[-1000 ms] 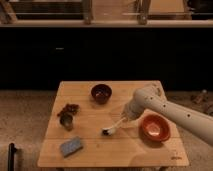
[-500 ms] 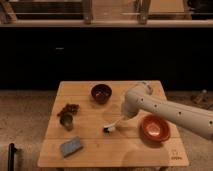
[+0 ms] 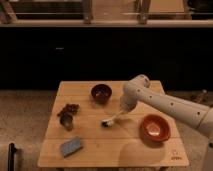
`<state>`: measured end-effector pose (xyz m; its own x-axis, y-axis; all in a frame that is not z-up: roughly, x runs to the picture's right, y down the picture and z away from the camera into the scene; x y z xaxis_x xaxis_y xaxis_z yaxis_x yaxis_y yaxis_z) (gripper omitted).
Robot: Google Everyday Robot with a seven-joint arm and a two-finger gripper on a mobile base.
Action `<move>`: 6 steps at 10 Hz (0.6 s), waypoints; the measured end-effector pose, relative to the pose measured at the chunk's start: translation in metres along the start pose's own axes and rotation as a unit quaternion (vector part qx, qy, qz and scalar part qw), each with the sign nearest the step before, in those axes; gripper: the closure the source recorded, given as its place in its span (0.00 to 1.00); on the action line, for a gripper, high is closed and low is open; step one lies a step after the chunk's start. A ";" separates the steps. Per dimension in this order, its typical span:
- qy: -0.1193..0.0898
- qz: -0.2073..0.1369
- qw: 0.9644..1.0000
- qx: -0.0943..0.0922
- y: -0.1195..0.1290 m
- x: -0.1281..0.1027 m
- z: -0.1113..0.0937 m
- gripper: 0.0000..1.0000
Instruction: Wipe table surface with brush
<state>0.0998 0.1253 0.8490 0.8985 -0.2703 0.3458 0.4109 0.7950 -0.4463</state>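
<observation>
The table surface [image 3: 100,142] is a square light-brown plank top with a small dark logo [image 3: 176,157] near the front right corner. The brush [image 3: 113,119] has a slim white handle and a dark head [image 3: 105,122] touching the middle of the table. My gripper [image 3: 122,112] comes in from the right on a white arm [image 3: 165,104] and holds the upper end of the brush handle, tilting it down to the left.
A dark brown bowl [image 3: 101,93] stands at the back centre. An orange-red bowl [image 3: 155,127] sits at the right. A grey-blue sponge [image 3: 71,146] lies front left. A small metal cup [image 3: 66,121] and brown scraps [image 3: 69,108] are at the left.
The arm and brush have shifted backward across the tabletop; the brush head has moved a little toward the back, staying on the surface.
</observation>
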 end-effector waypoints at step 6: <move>-0.016 -0.101 0.993 -0.051 0.019 -0.064 0.042 1.00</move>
<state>0.0439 0.1806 0.8530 0.7917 -0.3996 0.4620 0.5970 0.6664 -0.4466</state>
